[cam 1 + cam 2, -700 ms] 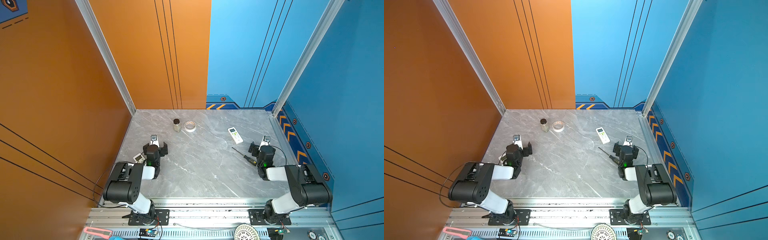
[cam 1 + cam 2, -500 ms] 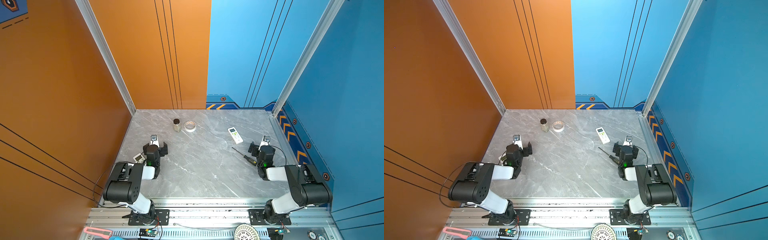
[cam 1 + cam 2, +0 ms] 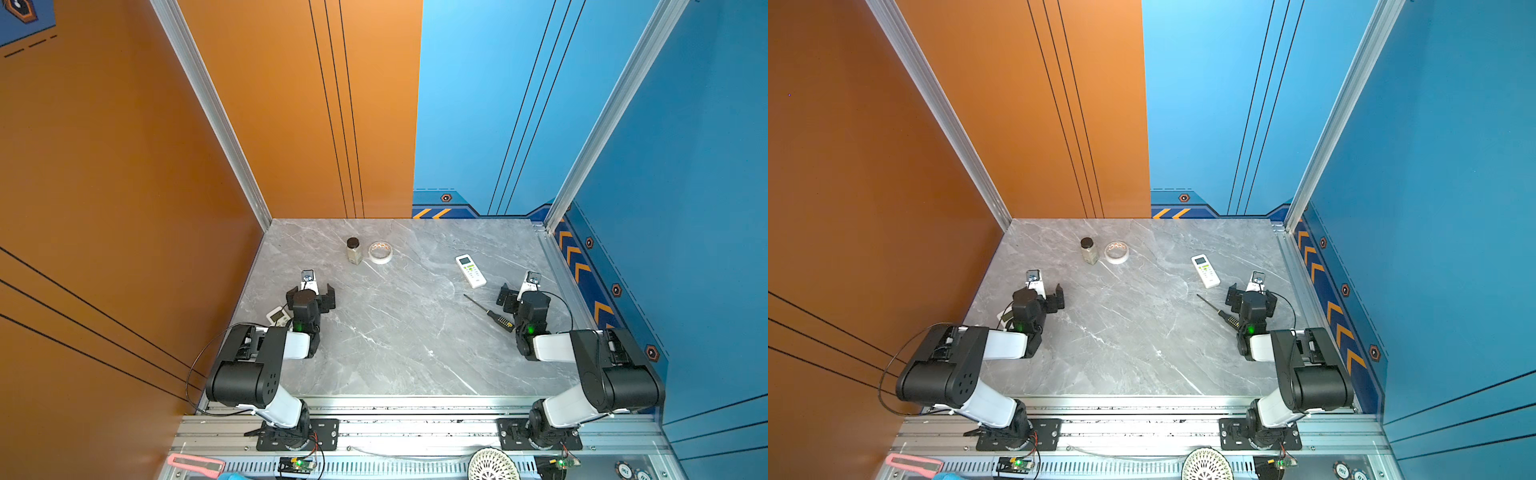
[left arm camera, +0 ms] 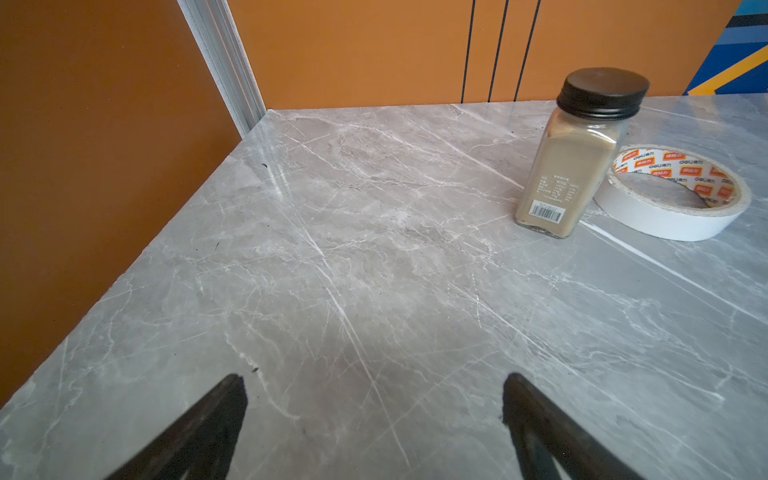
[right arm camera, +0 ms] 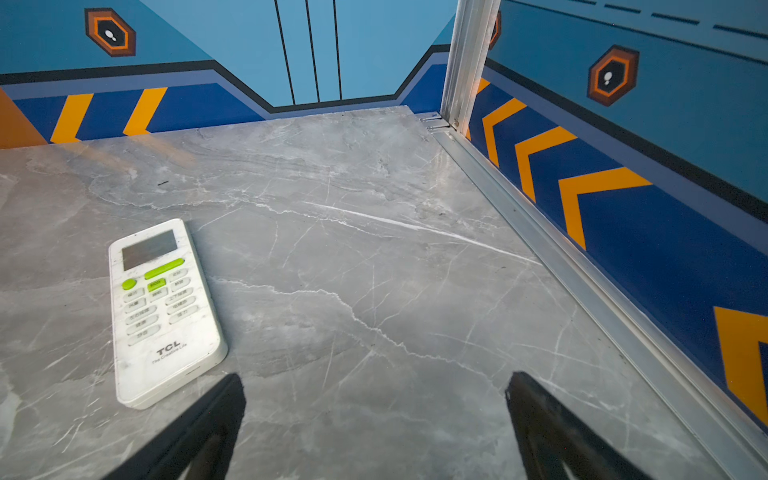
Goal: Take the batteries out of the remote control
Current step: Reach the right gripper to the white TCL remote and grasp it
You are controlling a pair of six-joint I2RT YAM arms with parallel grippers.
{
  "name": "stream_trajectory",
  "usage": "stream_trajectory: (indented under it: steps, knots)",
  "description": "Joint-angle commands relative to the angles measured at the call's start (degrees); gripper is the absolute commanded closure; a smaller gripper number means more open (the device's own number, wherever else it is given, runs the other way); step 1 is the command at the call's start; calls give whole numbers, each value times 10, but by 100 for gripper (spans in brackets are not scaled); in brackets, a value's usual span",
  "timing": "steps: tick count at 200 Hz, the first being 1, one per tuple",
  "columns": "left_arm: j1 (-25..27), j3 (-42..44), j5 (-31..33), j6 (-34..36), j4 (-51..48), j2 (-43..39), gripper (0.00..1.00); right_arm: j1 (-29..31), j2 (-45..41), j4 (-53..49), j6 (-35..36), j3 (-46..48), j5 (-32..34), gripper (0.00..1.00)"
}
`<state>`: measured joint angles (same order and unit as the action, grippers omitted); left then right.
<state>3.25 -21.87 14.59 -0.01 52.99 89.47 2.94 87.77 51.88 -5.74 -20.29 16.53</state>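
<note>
— How does the right gripper (image 5: 375, 376) stand?
— Spread wide, with nothing between its fingers, low over the grey table (image 5: 374, 232). The remote (image 5: 162, 316) lies just beside it, off one fingertip and not touching.

— Which way does the remote lie?
— Flat, buttons up. In both top views its long axis runs on a slant: the screen end points toward the far wall and the logo end toward the right gripper.

— And the batteries?
— Not to be seen. The remote's back is down on the table.

— The left gripper (image 4: 374, 379)?
— Also wide and empty, well apart from the remote, across the table to its left.

— What else is around the remote?
— A screwdriver (image 3: 490, 312) lies on its near side. The tip points past the left of the remote's logo end, close but apart, and the black-and-yellow handle is by the right arm. Well to the remote's left and slightly farther back, a jar (image 4: 577, 158) with a black lid stands upright. A roll of tape (image 4: 673, 195) lies flat just beside it. Farther left still, and nearer the front than the remote, a small white device (image 3: 277, 316) shows partly from behind the left arm.
</note>
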Motion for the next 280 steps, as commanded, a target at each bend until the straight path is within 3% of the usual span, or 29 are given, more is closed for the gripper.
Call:
stream_trajectory:
  steps: [1, 12, 30, 46, 66, 83, 96, 104, 118, 136, 161, 210, 280]
  knots:
    - [-1, 8, 6, -3, 9, -4, 2, -4, -3, -1, 5, -5, -7, 0]
    - [2, 9, 3, 3, 0, -22, 2, -1, -32, -42, 8, -18, -2, 0]
    - [26, 22, 41, 15, -47, -98, 2, 1, -124, -316, -19, -118, -2, 0]
    - [54, 28, 26, 19, -150, -207, 2, 1, -161, -461, -46, -182, -14, 0]
    - [109, -1, 60, -17, -325, -343, 2, 5, -190, -555, -48, -224, -79, 0]
    - [162, -13, 102, -50, -412, -432, 2, 7, -202, -614, -56, -254, -98, 0]
    - [192, -48, 125, -120, -518, -478, 2, -2, -185, -652, -65, -282, -131, 0]
    - [202, -80, 107, -175, -580, -490, 2, -6, -161, -678, -57, -308, -163, 0]
    - [235, -145, 71, -263, -686, -477, 2, -1, -79, -750, -33, -389, -188, 0]
    - [286, -242, 37, -361, -816, -398, 2, 2, 39, -830, -20, -496, -225, 0]
    - [333, -344, -24, -429, -911, -274, 2, 20, 150, -875, -14, -603, -229, 0]
    - [346, -406, -74, -464, -879, -183, 2, 52, 277, -897, 8, -712, -258, 0]
    - [314, -443, -130, -466, -854, -144, 2, 66, 345, -910, 63, -740, -195, 0]
